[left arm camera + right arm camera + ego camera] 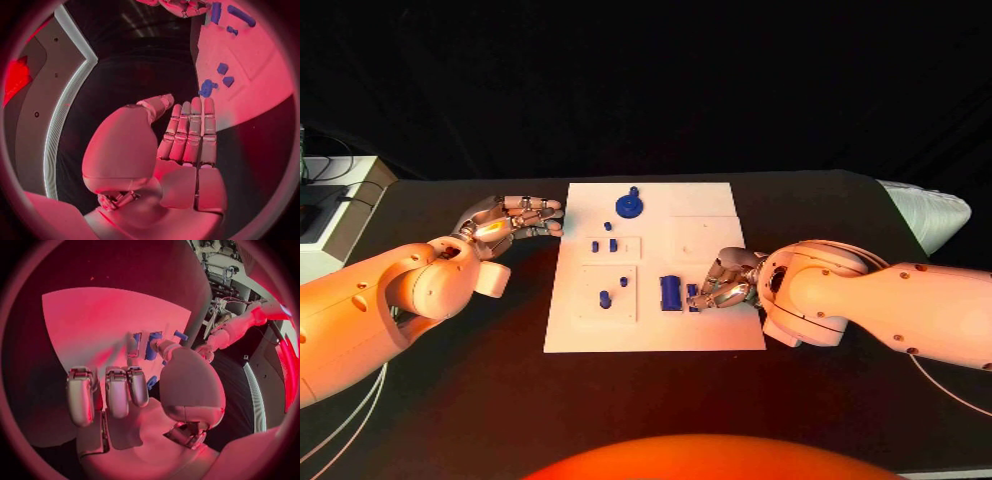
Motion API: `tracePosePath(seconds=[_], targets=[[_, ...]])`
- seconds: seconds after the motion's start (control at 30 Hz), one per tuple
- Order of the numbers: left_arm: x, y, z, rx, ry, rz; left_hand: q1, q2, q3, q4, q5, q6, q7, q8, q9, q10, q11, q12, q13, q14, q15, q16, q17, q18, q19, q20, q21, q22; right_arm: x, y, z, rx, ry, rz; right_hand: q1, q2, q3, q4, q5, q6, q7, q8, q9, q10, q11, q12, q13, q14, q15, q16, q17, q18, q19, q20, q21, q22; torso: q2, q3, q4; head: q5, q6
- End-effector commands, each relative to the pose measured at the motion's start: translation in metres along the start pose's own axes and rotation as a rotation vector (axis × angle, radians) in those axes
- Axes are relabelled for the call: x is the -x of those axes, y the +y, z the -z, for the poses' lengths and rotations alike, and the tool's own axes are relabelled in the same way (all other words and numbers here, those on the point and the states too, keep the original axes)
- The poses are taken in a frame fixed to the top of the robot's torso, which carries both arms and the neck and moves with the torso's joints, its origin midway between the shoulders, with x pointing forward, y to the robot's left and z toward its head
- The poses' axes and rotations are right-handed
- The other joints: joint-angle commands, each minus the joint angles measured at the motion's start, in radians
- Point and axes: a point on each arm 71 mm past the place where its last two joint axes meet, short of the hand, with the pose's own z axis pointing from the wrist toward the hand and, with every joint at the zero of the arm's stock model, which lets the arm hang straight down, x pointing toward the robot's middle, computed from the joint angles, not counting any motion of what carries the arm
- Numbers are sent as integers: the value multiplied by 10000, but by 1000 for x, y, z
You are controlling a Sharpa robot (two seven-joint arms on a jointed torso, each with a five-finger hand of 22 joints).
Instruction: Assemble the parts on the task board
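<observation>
On the bench sits my board [711, 235], blue parts [671, 292] scattered over it. Right hand [723, 285] curls over one part, grip unclear; left hand [516, 218] hovers empty, fingers loosely apart.

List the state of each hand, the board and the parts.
Left hand: holds nothing, fingers together, beside the board's left edge.
Right hand: fingers curled over a blue part on the board; grip not clear.
Board: flat on the table.
Round part: on the board's far end, untouched.
</observation>
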Motion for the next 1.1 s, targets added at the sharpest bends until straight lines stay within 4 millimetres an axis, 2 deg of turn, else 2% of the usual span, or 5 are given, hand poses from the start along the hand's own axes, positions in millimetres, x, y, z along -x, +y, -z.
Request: tracePosePath(seconds=[0.03,0.37,0.87,0.97,1.1], targets=[[-2,-1,0,-99,117,89,-94,15,1,68,2,-60,-9,60,-8,-49,3,6,9,-15,56,-34,15,6,67,17,-35,-9,1,0,0,153,-101,130,20,118,-62,-31,-10,91,2,55,-6,780,-56,12,2273,1042,1,64,2634,-41,914,1,4,2500,-2,-5,-3,-1,15],[-2,-2,-1,-180,114,90,-94,15,1,68,2,-60,-9,60,-8,-49,3,6,9,-15,56,-34,15,6,67,17,-35,-9,9,-7,0,408,-483,-154,940,170,-85,-346,-1281,4,-12,56,-59,799,-84,45,2291,1042,-36,64,2634,-43,918,-42,18,2503,-9,-6,1,-12,80],[-3,-8,-2,-1014,-586,337,-225,-12,-78,186,-72,-63,-51,102,-39,209,-65,159,43,92,10,22,74,14,150,26,-163,-81,79,-32,-25,4062,-3522,-4933,1895,407,149,-678,-1349,-477,234,-287,-246,422,129,-773,1893,856,140,-318,1926,325,367,114,-1976,1985,-109,-37,-1,-73,426],[-2,-9,-3,-1160,-896,405,-341,-51,-173,330,-108,-58,-97,147,-50,451,-131,217,42,116,-23,-92,65,21,198,44,-342,-199,95,-39,-35,4451,-4272,-5398,2155,451,213,-808,-1551,-702,350,-393,-275,-380,222,-2478,1014,497,215,-1108,740,692,-276,198,-4155,1349,-179,-64,-15,-108,626],[1,-10,-7,-1377,-1462,492,-368,-139,-174,525,-126,-106,-103,203,-67,629,-140,-43,-18,23,43,-814,-79,8,158,122,-796,-497,116,-49,-54,4747,-5230,-5914,2412,436,322,-852,-2305,-1070,558,-551,-311,-2705,386,-7412,-1991,-634,389,-3893,-2330,1477,-1927,370,-9786,-832,-297,-103,-28,-114,981]])
